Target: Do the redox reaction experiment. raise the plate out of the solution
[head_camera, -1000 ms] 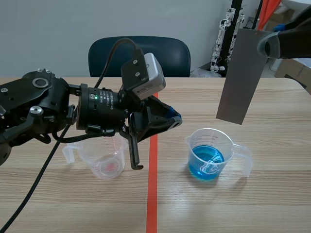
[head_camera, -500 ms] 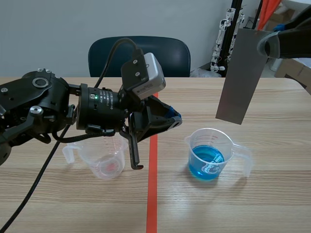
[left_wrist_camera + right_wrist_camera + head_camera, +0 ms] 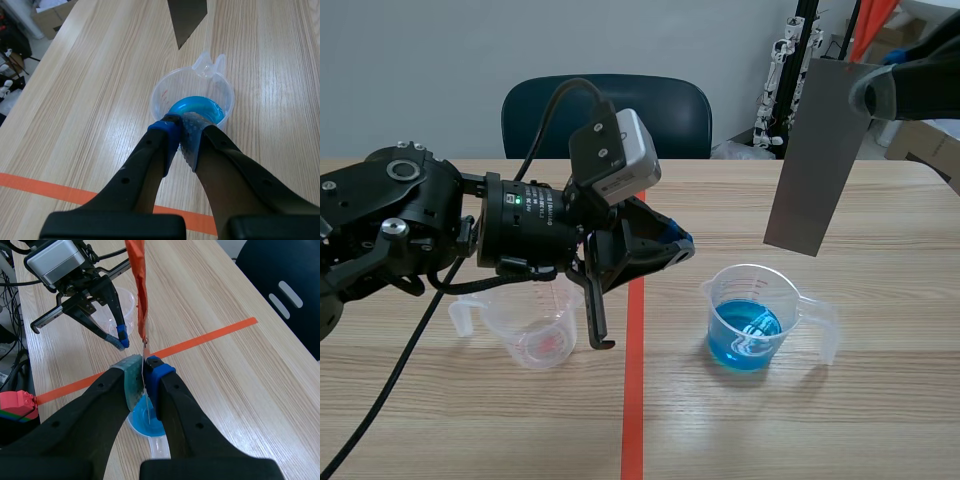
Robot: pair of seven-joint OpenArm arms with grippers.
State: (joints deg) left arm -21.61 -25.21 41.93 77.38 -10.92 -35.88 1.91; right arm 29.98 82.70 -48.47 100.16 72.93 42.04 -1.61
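plate (image 3: 817, 160) hung above filled beaker (image 3: 752, 318), not touching | filled beaker stood on table (image 3: 880, 410) right of tape line (image 3: 633, 400) | other beaker (image 3: 535, 335) left of line | chair (image 3: 610, 110) behind table

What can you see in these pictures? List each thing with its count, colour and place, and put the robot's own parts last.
plate: one, grey in the scene view, edge-on in the right wrist view, held in the air above the beaker of blue solution, clear of the liquid
beaker of blue solution: one, clear plastic, on the table right of the tape line
empty beaker: one, clear, left of the tape line, under the left arm
tape line: one, orange-red, a mark on the table
table: one, light wood
chair: one, dark blue, beyond the table
left gripper: shut on nothing, above the table
right gripper: shut on the plate
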